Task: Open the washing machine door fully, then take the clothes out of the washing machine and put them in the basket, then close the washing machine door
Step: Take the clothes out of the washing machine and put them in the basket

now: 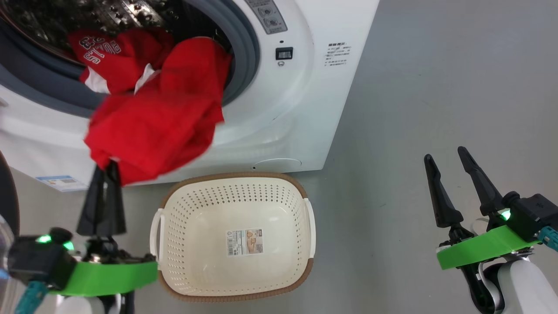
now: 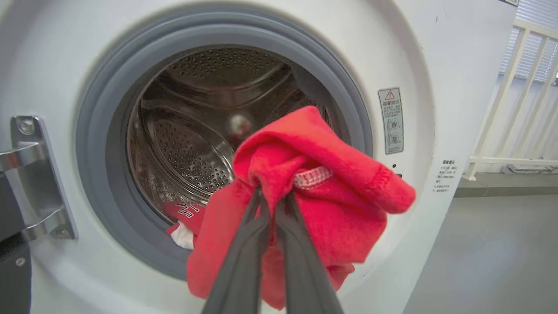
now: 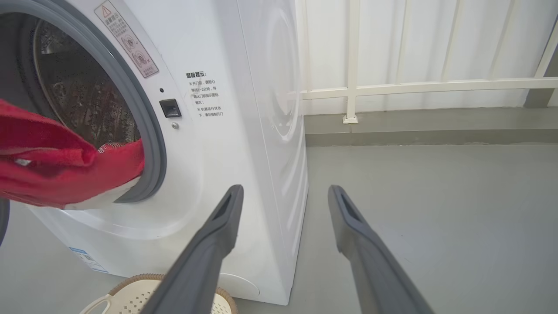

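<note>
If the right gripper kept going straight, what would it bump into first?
Probably the washing machine's white side panel, though the open right gripper might just slip past it over the grey floor; depth is unclear.

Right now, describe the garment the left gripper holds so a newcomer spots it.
Start at the white washing machine, drum open. A red garment spills out over its front, pinched by the left gripper. Unlike the jersey behind it, it shows no white lettering.

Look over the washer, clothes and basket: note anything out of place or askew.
One red garment hangs out of the washer, pinched in the left gripper's shut jaws; the jersey lies slumped across the gasket. The basket sits upright; nothing looks damaged.
</note>
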`<state>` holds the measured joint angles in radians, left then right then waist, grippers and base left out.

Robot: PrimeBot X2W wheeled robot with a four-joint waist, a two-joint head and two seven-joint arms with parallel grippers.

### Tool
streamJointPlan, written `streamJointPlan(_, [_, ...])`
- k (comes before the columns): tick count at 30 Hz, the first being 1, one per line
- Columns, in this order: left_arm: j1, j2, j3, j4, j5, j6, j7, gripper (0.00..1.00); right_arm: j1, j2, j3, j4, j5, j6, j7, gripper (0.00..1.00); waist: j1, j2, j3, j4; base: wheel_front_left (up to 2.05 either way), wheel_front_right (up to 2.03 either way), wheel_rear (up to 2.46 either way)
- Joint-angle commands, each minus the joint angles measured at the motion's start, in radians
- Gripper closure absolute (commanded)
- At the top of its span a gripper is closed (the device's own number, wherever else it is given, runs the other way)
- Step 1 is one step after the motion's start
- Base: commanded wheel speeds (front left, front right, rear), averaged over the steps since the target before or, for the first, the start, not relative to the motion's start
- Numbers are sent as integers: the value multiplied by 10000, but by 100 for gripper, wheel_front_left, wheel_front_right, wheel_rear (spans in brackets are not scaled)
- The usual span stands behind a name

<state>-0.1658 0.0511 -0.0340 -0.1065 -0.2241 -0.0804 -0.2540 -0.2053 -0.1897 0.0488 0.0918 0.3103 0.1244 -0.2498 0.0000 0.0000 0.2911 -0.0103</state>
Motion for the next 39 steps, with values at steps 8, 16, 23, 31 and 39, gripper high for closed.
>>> streamJointPlan(8, [-61,47,-62,2092,-169,-18,-78,100,-259,-74,244,-284,29,63,-120,0,0,0,231,-165,0,0,0])
streamJointPlan(16, [-776,37,-199,4353,23,-274,-78,100,-410,-24,247,-324,30,63,-120,0,0,0,521,-343,0,0,0])
streamJointPlan(23, [-1732,28,-351,6645,293,-413,-78,100,-546,57,302,-332,23,63,-120,0,0,0,799,-552,0,0,0])
streamJointPlan(31, [-2519,66,-520,8635,608,-474,-78,100,-711,121,377,-352,28,63,-120,0,0,0,1099,-863,0,0,0])
streamJointPlan(39, [-3064,166,-970,10308,685,-497,-78,100,-827,174,430,-379,28,63,-120,0,0,0,1443,-1080,0,0,0])
